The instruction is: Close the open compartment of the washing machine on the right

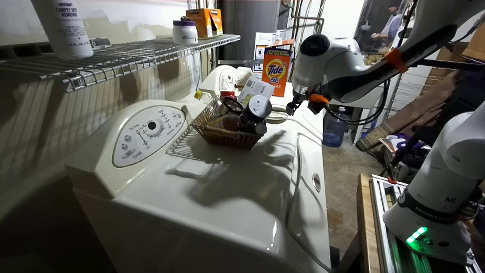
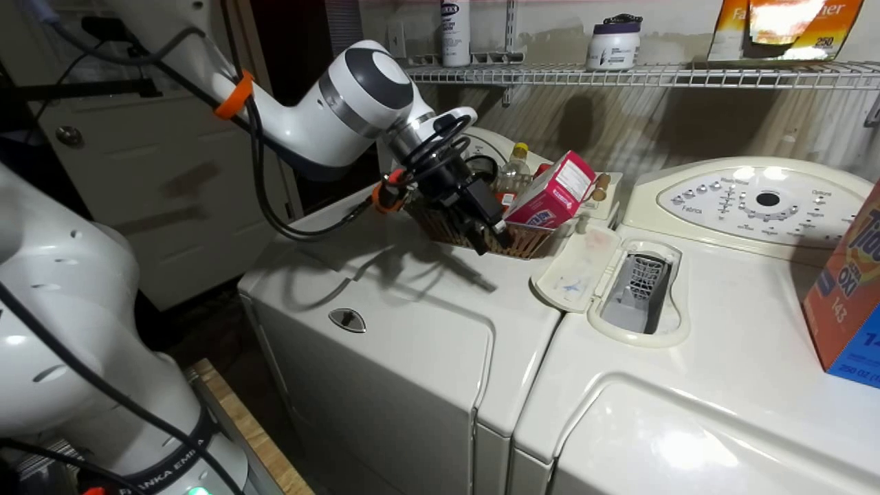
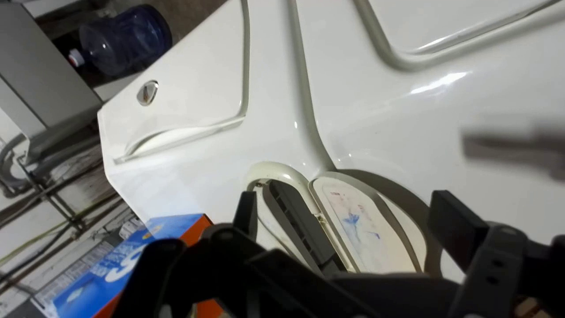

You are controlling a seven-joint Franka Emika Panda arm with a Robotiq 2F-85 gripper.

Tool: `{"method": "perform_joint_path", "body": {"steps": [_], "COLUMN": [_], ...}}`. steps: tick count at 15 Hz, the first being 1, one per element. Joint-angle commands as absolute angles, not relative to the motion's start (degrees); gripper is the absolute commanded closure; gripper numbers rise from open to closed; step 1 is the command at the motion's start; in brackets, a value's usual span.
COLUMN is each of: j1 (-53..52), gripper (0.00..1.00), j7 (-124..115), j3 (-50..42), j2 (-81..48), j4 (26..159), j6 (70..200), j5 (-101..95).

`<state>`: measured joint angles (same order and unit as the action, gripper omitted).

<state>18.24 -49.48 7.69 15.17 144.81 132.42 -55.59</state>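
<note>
The washing machine is the white right-hand machine in an exterior view; it also shows in the wrist view. Its compartment is open, with a grey inside. The cream lid is folded out toward the neighbouring machine. In the wrist view the compartment and lid lie between my fingers, with the near ends hidden by the gripper. My gripper is open and empty. In both exterior views it hangs in the air near the basket, apart from the lid.
A wicker basket of bottles and a pink box stands on the neighbouring white machine. An orange Tide box stands on the washing machine. A wire shelf with bottles and boxes runs along the wall above.
</note>
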Motion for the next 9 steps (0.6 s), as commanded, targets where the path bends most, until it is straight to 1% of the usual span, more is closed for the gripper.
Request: {"method": "perform_joint_path", "body": {"steps": [1,6,7,9], "j1": [14.7,12.1,14.5,14.5], "gripper": [0.00,0.00,0.00,0.00], "j7": [-53.0,-57.5,-59.1,-62.7], "j3": [3.5,-2.0,-0.2,-0.9], "j2": [9.9,3.6,2.4,0.2], "j4": [143.5,141.6,141.0,139.2], "j6": [138.8,148.6,150.0,151.2], "j5": [-69.8,-88.6,-92.0,-99.3]}}
